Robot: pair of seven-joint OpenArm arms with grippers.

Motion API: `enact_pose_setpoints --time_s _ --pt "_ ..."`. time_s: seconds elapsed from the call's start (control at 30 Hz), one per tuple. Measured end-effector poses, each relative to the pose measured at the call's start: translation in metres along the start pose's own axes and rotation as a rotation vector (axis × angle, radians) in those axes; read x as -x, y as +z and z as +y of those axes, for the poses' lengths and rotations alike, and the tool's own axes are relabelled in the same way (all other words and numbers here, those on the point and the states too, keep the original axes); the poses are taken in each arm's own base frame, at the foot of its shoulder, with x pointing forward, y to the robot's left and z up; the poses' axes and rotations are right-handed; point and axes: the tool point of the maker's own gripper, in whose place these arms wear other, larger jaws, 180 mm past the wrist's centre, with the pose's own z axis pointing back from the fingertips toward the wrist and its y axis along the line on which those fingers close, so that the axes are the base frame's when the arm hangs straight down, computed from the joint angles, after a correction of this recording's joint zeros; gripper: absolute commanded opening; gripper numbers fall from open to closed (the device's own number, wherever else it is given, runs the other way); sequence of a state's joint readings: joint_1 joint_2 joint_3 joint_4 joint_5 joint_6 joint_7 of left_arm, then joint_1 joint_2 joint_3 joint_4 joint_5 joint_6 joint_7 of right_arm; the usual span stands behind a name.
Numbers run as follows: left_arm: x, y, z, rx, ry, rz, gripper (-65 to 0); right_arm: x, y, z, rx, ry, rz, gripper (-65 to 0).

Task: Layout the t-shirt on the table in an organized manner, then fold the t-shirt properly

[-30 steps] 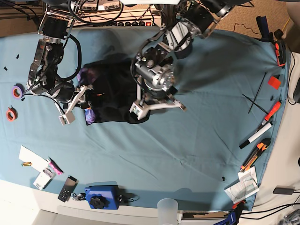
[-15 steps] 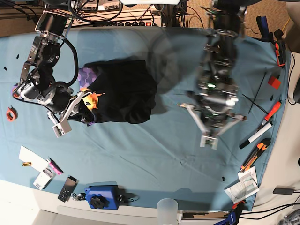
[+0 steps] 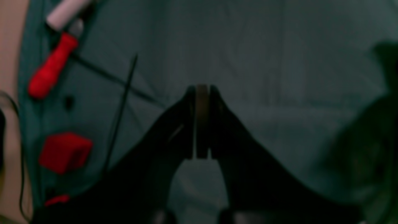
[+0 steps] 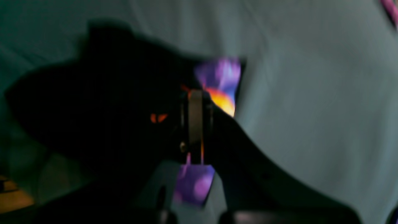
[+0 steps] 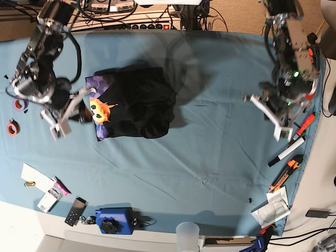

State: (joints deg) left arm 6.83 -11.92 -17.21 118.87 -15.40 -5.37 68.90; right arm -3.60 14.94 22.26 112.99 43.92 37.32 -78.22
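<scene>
The t-shirt (image 5: 134, 102) lies in a compact black bundle on the table (image 5: 210, 173), toward ten o'clock of the base view, graphic strip at its nine o'clock edge. Folding appears largely complete; your remaining work, if any, is squaring the rounded three o'clock end. Your right jaws (image 4: 195, 93) are together, gripping nothing, near the bundle's nine o'clock side. Your left jaws (image 3: 202, 88) are together and empty, well apart toward two o'clock.
</scene>
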Motion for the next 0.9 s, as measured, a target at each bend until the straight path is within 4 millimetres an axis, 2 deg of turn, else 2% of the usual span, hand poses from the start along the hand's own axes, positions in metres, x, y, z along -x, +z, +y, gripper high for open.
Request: enact_pose_setpoints --time_s 0.3,0.5,0.73,0.9 --pt "0.049 0.026 0.01 -0.008 0.023 0.072 -65.0 0.058 0.042 0.007 0.024 -0.081 0.098 -65.0" --pt "0.105 0.038 -0.002 0.049 0.01 0.213 -65.0 0.101 0.062 0.033 -0.035 -0.129 0.192 -65.0" --pt "0.139 0.075 -0.012 0.059 -0.027 0.288 -65.0 0.153 0.085 0.062 -0.098 -0.192 0.338 -65.0" --pt "0.185 0.098 -0.012 0.064 -0.028 0.421 -65.0 0.19 0.107 0.074 -0.098 -0.21 0.471 -65.0"
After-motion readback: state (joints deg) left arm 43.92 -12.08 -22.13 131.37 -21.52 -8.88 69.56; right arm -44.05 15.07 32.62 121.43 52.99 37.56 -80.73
